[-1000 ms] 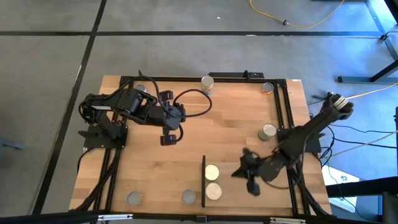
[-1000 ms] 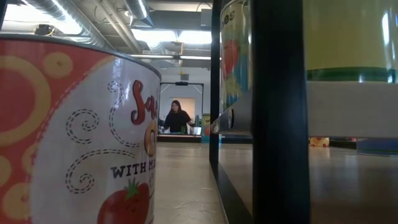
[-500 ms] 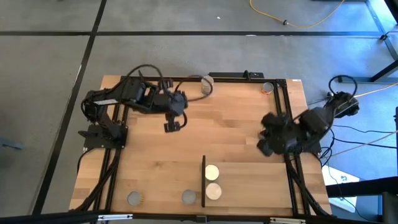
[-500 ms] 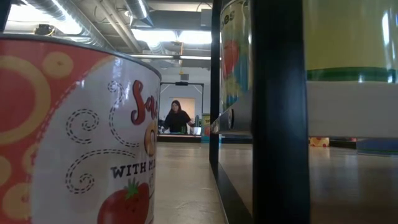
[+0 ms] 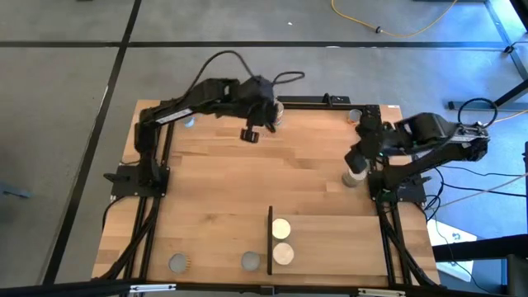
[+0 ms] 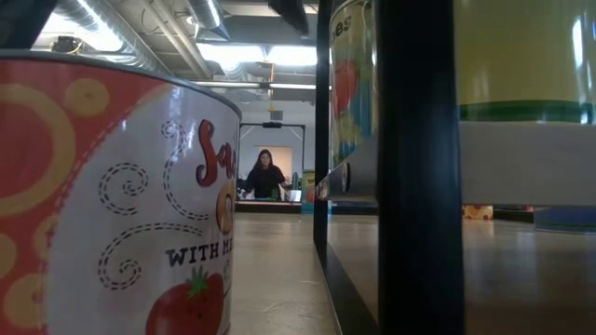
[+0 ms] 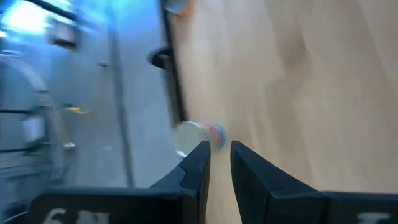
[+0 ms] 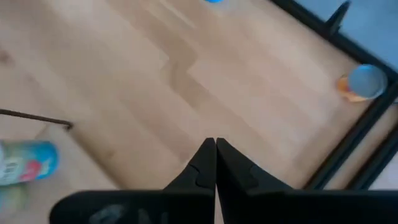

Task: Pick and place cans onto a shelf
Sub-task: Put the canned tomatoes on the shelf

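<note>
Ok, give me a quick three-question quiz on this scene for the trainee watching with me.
1. How many cans stand on the shelf?
2. True or false: the right hand is holding a can.
3. Which is nearest the far-edge can? A) left hand B) right hand C) shelf

Key:
1. Two, both with cream tops.
2. False. Its fingers are shut together with nothing between them.
3. A
</note>
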`<state>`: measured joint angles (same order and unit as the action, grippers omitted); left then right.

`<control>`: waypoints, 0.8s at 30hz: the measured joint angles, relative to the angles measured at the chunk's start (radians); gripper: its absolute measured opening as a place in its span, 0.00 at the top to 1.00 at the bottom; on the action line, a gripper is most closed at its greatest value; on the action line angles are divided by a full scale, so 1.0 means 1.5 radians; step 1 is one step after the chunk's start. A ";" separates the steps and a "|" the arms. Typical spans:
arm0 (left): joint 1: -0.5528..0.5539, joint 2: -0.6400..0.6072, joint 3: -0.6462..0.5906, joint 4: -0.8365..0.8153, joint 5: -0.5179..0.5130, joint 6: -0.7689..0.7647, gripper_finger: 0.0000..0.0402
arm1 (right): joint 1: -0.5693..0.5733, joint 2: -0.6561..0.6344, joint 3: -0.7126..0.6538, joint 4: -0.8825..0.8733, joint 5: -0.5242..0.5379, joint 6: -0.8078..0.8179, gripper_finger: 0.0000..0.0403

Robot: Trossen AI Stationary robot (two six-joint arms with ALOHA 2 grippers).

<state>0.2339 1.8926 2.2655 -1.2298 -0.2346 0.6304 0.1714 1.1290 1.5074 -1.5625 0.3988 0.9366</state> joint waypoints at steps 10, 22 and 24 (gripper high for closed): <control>0.128 0.084 0.000 0.009 0.126 0.119 0.86 | -0.141 0.002 0.001 -0.006 0.000 -0.099 0.99; 0.277 0.166 0.000 0.008 0.352 0.299 0.86 | -0.237 0.018 0.001 0.011 0.001 -0.104 0.99; 0.293 0.177 0.000 0.008 0.392 0.330 0.86 | -0.246 0.019 0.001 0.015 0.001 -0.104 0.99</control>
<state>0.6741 2.1585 2.2654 -1.2182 0.3532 1.1249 -0.1976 1.1581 1.5082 -1.5401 0.4004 0.7803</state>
